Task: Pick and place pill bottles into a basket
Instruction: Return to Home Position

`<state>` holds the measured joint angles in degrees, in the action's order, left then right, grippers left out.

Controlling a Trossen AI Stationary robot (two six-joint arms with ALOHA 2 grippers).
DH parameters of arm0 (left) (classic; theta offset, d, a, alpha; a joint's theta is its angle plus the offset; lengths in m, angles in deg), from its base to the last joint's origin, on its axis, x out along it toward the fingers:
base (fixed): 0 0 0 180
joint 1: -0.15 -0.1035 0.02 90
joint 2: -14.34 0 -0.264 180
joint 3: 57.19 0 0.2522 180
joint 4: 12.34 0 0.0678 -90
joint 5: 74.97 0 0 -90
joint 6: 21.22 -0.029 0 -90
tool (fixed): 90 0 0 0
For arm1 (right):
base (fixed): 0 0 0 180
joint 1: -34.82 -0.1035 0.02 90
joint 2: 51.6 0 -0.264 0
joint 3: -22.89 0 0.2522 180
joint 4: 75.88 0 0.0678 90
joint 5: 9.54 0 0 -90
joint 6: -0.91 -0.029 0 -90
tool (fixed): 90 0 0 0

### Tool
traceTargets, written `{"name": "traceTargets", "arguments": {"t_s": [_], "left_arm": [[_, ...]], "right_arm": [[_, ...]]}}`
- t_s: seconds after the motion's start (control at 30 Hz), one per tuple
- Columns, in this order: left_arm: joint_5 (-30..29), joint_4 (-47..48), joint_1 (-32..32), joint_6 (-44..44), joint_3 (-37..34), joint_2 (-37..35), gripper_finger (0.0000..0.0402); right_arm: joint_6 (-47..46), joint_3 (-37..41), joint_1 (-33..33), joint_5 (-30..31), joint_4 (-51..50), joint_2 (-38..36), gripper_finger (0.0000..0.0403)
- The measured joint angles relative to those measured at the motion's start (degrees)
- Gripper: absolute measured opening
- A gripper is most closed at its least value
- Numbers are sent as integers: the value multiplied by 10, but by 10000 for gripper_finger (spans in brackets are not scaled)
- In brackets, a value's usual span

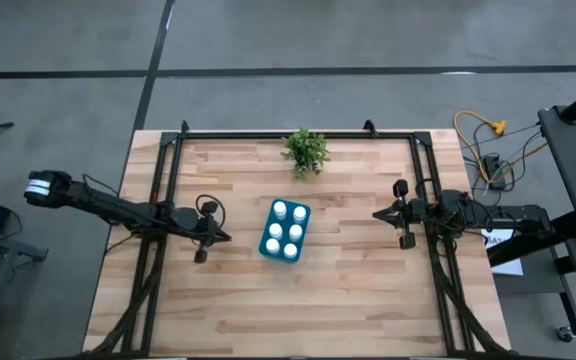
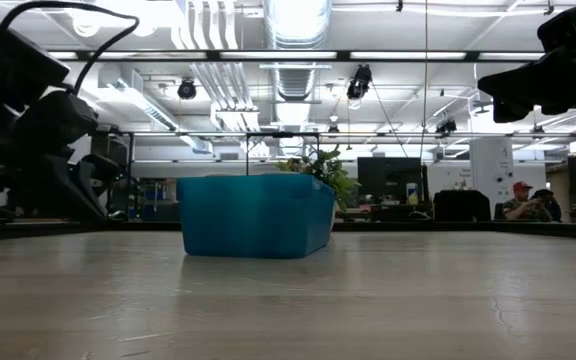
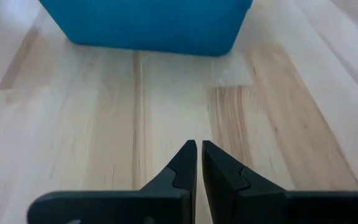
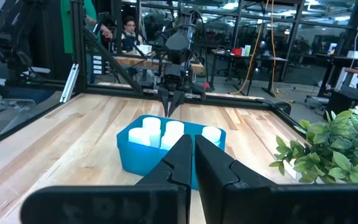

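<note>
Overhead, on the pale bench [image 1: 368,290], I see the basket [image 1: 262,238] between both tools, long axis running far-to-near, with six pill bottles [image 1: 281,210] inside. The left tool [image 1: 226,238] is nearer, the right tool [image 1: 378,213] farther. The low view hides the bottles behind the basket wall. Both wrist views show fingers pinched together, holding nothing.

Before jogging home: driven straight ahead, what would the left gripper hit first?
Likely the basket, at its near wall: the shut left gripper points at it, with only table showing between.
</note>
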<state>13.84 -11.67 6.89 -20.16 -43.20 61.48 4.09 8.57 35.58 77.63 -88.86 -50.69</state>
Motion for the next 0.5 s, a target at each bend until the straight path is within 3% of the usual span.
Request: {"name": "traceTargets", "arguments": {"t_s": [0.5], "left_arm": [[-1, -1, 0, 0, 0, 62, 8]], "right_arm": [[-1, 0, 0, 0, 0, 0, 9]]}}
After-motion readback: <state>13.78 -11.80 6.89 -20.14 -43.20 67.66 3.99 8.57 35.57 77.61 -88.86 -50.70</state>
